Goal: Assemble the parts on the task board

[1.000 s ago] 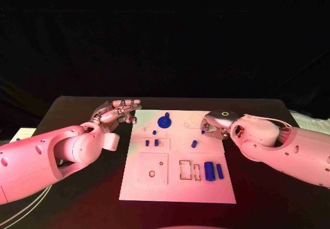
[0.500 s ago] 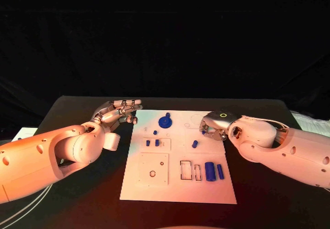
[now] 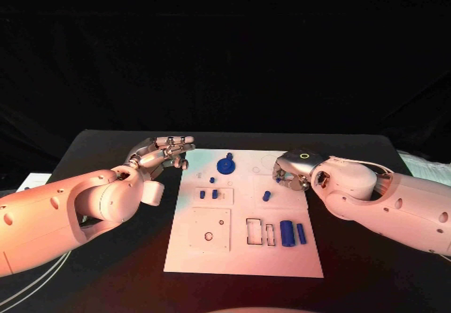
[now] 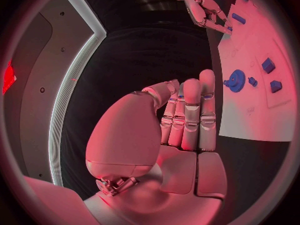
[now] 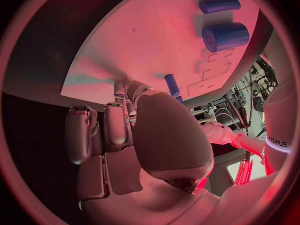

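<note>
1. We see the left hand (image 3: 161, 152) hovering off the board's (image 3: 242, 257) far left corner, fingers straight and together, holding nothing.
2. The right hand (image 3: 289, 175) hangs at the board's right edge; whether it holds anything we cannot tell.
3. The gear (image 3: 225, 164) lies near the far edge; the cylinder (image 3: 285, 233) and peg (image 3: 300, 234) lie near the right edge.
4. We judge the parts light, rigid and smooth; pinch each across its sides.

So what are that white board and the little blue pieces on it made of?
Task board: looks like matte white plastic or painted plate, flat with cut-out recesses. Blue cylinder and blue gear: likely matte plastic, uniform colour, dull surface. Hard to confirm.
</note>
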